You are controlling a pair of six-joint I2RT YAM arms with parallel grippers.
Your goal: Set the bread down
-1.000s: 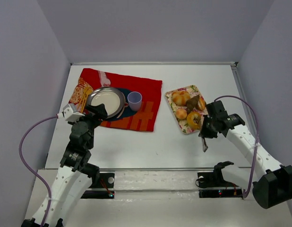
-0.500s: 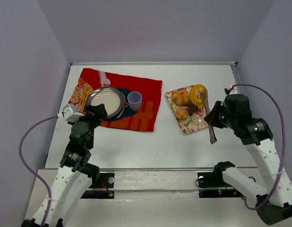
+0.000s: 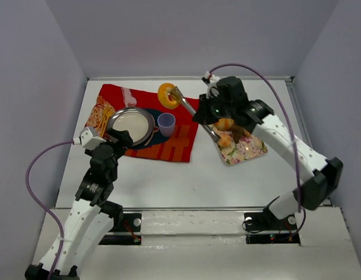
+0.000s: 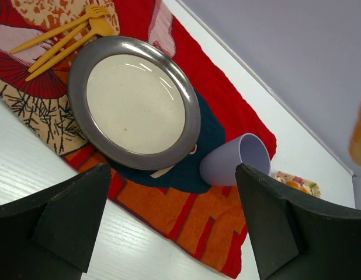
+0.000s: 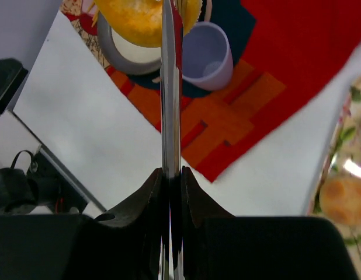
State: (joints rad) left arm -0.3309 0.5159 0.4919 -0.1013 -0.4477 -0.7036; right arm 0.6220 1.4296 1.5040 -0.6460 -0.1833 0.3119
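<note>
Golden-yellow ring-shaped bread [image 3: 167, 95], clamped in slim steel tongs [image 3: 189, 105] pinched by the right gripper [image 5: 172, 178], hangs over the red cloth [image 3: 142, 99] beyond the lilac cup [image 3: 166, 123]; best carried level to the round metal plate [image 4: 134, 105], its likely spot, and lowered before release.

The right arm [image 3: 285, 140] rises from the lower right of the overhead view to upper centre, with the wrist turned left. The right gripper [image 5: 172, 175] has its jaws clamped on a thin metal utensil [image 5: 170, 87]. The left arm [image 3: 90, 198] is folded at lower left. The left gripper [image 4: 172, 170] has its jaws spread wide.
</note>
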